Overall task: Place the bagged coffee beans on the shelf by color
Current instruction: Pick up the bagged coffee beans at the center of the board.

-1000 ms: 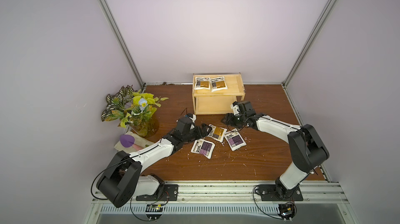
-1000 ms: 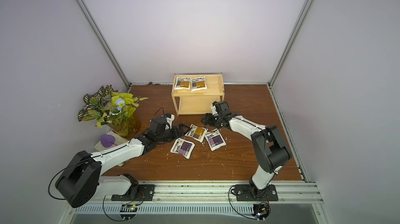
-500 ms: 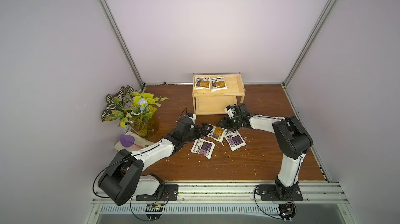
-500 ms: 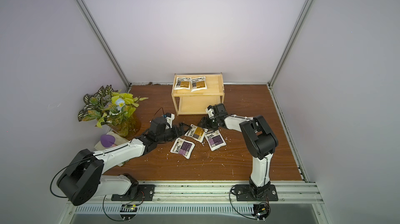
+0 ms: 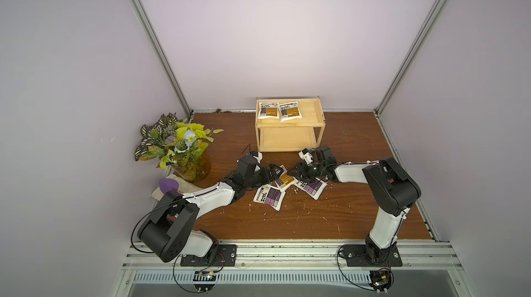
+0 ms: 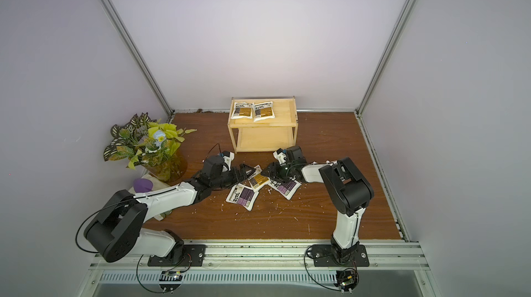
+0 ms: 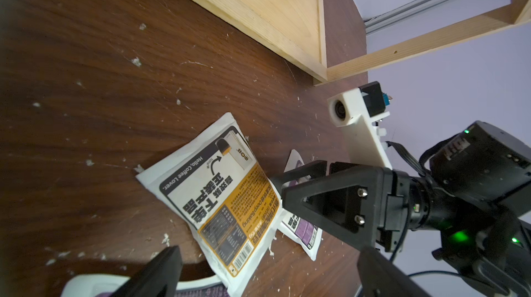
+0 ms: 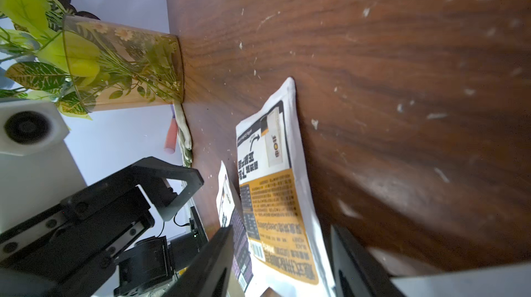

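Note:
The shelf (image 5: 289, 139) stands at the back of the table, with two orange-labelled bagged coffee beans (image 5: 278, 111) side by side on its top tier; the lower tier is bare. On the table lie an orange pouch (image 5: 285, 179), tilted over its neighbours, and two purple pouches (image 5: 268, 196) (image 5: 311, 187). My left gripper (image 5: 273, 172) is open, its fingers (image 7: 161, 269) wide either side of the orange pouch (image 7: 221, 195). My right gripper (image 5: 296, 171) faces it, open, fingers (image 8: 214, 258) straddling the other end of that pouch (image 8: 273, 195).
A leafy plant in an amber glass vase (image 5: 191, 167) stands at the left, with a purple object (image 5: 169, 185) on a pale cloth beside it. White crumbs dot the brown table (image 5: 316, 218). The two grippers nearly meet tip to tip in front of the shelf.
My right arm has folded in and its gripper has moved left and nearer, from beside the shelf to the orange pouch on the table. The left arm has hardly moved.

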